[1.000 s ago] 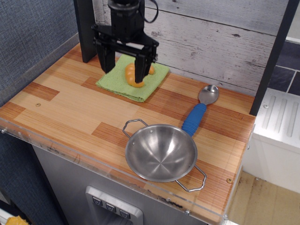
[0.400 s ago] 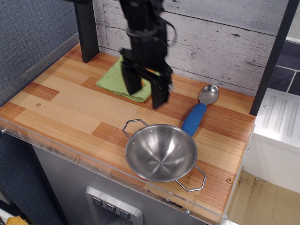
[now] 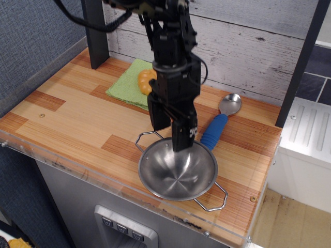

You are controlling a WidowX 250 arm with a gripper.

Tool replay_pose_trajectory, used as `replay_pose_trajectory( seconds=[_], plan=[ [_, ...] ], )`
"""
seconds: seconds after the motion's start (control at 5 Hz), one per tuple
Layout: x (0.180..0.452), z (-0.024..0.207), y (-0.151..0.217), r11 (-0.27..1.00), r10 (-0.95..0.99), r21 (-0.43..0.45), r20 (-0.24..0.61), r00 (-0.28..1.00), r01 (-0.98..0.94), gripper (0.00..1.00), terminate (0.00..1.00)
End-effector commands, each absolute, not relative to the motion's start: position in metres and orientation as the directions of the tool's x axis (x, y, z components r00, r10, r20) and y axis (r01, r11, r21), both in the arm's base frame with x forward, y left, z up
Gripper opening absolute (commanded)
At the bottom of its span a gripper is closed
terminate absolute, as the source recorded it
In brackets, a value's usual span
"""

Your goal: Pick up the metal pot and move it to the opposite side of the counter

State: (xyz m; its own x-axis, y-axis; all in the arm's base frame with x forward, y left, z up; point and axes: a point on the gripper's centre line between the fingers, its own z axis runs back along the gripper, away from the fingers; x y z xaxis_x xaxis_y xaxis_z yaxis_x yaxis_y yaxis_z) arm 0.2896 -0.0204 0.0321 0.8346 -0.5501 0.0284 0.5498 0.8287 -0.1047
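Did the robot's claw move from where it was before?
Yes. The gripper was over the green cloth at the back; now it is nearer the front, right at the pot's back rim.

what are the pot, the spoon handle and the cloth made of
The metal pot: polished steel by its look, with mirror-like reflections. The spoon handle: probably blue plastic or rubber, matte and ribbed. The green cloth: soft woven fabric, perhaps microfibre, with folded edges.

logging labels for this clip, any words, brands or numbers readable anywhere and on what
None can be read.
Gripper: a small pale mark on one finger, too blurred to read.
Buttons on the grey cabinet front: no legible markings.
Metal pot, spoon, green cloth: no text visible.
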Motion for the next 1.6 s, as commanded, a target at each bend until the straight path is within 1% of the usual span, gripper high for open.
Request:
replay_pose_trajectory(
  seconds=[0.0,0.2,0.4,0.6,0.8,1.0,1.2,1.4],
  plan=[
    [0.283,0.025,-0.012,0.818,-0.571,-0.086,0.002,0.821,0.569,1.00,0.00],
    [0.284,0.020,-0.009,0.832,-0.553,-0.061,-0.023,0.833,0.551,0.00,0.00],
    [0.284,0.019,-0.007,0.837,-0.546,-0.053,-0.031,0.837,0.544,0.00,0.00],
    [0.281,0.023,-0.008,0.838,-0.544,-0.051,-0.022,0.839,0.543,0.00,0.00],
    [0.275,0.035,-0.015,0.829,-0.554,-0.075,0.023,0.832,0.554,0.00,0.00],
    [0.272,0.070,-0.012,0.854,-0.506,-0.078,0.104,0.856,0.514,0.00,0.00],
    [0.279,0.105,0.026,0.953,-0.277,-0.074,0.166,0.946,0.292,0.00,0.00],
    [0.285,0.121,0.074,0.999,-0.043,-0.019,0.155,0.987,0.047,0.00,0.00]
  ],
)
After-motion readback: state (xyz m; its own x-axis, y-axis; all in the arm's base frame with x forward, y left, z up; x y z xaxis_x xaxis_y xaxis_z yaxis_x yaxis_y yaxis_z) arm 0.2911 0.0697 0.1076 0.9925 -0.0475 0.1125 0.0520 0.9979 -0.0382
